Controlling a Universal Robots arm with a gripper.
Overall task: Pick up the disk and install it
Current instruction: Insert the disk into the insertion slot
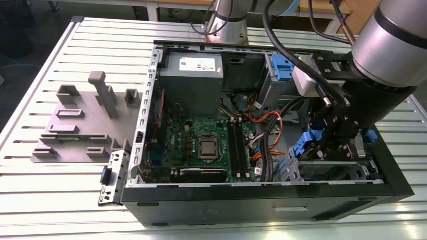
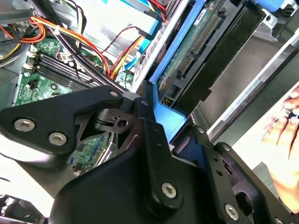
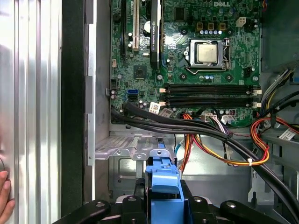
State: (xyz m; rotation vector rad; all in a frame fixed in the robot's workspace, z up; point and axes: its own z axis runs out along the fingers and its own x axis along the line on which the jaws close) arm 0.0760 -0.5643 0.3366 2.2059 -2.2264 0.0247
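Note:
My gripper (image 1: pixel 331 141) is shut on the disk (image 1: pixel 305 145), gripping its blue plastic carrier frame. I hold it on edge inside the open computer case (image 1: pixel 267 200), just above the metal drive bay (image 1: pixel 330 170) at the front corner on the exterior view's right. In the second wrist view the disk (image 2: pixel 189 51) shows its green circuit-board side and connector, edged in blue, between my black fingers (image 2: pixel 154 154). In the first wrist view the blue carrier (image 3: pixel 163 184) sits between the fingers (image 3: pixel 133 207), over the grey bay (image 3: pixel 131 154).
The motherboard (image 1: pixel 200 145), a grey power-supply box (image 1: pixel 193 75) and bundles of black, orange and yellow cables (image 3: pixel 219 140) lie beside the bay. A grey fixture plate (image 1: pixel 87 125) stands on the table at the exterior view's left. A person's hand (image 2: pixel 285 140) rests outside the case.

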